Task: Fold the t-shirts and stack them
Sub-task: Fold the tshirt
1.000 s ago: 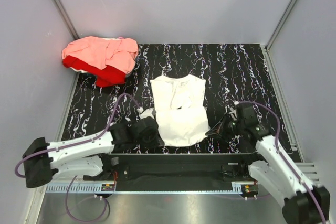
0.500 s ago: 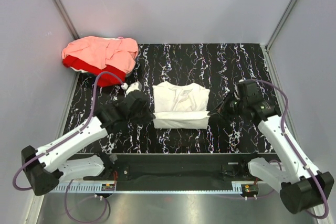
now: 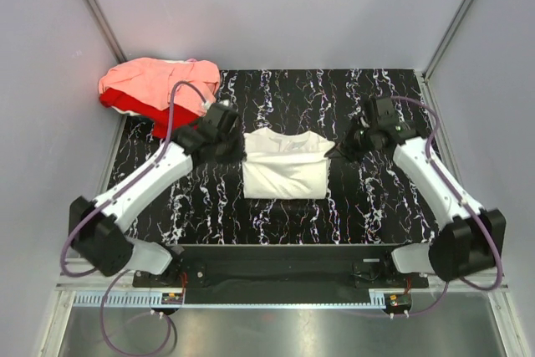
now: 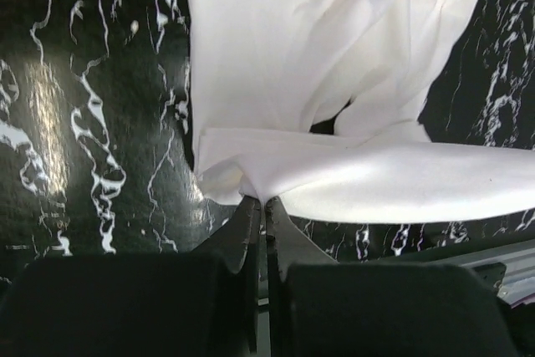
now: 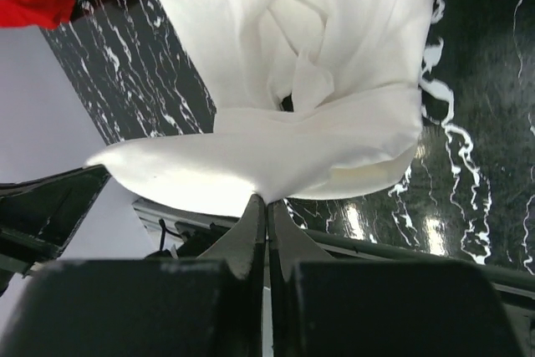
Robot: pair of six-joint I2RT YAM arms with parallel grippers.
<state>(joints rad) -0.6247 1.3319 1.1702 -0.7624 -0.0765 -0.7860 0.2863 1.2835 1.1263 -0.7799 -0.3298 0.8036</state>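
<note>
The white t-shirt (image 3: 284,169) lies in the middle of the black marbled table, its near half folded back over the far half. My left gripper (image 3: 238,150) is shut on the shirt's left edge; in the left wrist view (image 4: 266,201) the cloth (image 4: 276,98) is pinched between the tips. My right gripper (image 3: 337,150) is shut on its right edge, as the right wrist view (image 5: 267,200) shows on the cloth (image 5: 292,64). The salmon-pink t-shirt (image 3: 159,84) lies crumpled on the red t-shirt (image 3: 167,119) at the far left corner. No print shows on the white shirt.
Grey walls enclose the table (image 3: 376,106) on three sides. The metal rail (image 3: 276,298) with the arm bases runs along the near edge. A bit of the red shirt (image 5: 33,4) shows at the top left of the right wrist view.
Both grippers have carried the white shirt's near hem away from the near edge toward the far side, folding the shirt in half. The pink and red pile has not moved.
</note>
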